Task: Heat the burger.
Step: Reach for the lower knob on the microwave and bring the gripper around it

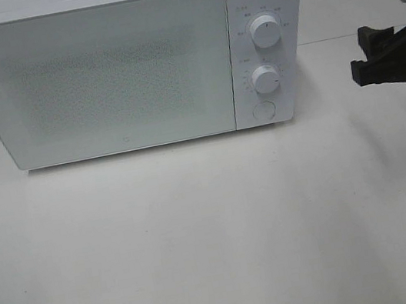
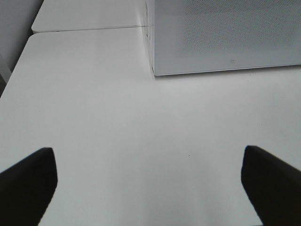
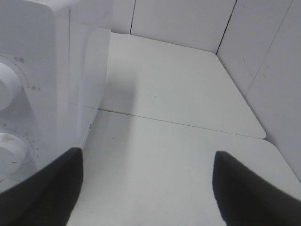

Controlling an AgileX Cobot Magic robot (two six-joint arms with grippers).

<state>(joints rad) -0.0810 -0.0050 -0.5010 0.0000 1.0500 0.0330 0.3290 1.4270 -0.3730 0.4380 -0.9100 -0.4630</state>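
A white, box-shaped microwave oven (image 1: pixel 97 76) stands across the upper left and centre of the overhead frame, its door (image 1: pixel 97 29) shut, on a plain white tabletop (image 1: pixel 202 238). The door's speckled, frosted window gives no view of the inside. On the control panel at the oven's right end, an upper round white dial (image 1: pixel 266 32) sits above a lower round white dial (image 1: pixel 265 78), and a flat round white button (image 1: pixel 263 111) lies just beneath them. The black two-fingered right gripper (image 1: pixel 358 56) hangs at the right edge of the frame, level with the dials and clear of the oven, its fingertips pointing toward the panel. Its wrist camera shows both fingers spread wide with only bare tabletop between them, so the claw is open and holds nothing. The left gripper (image 2: pixel 150 188), seen only through its own wrist camera, also has its dark fingers set wide apart over bare table, open and empty, with a lower front corner of the oven ahead of it. The burger shows in none of the three views, and whether it sits behind the closed door cannot be told.
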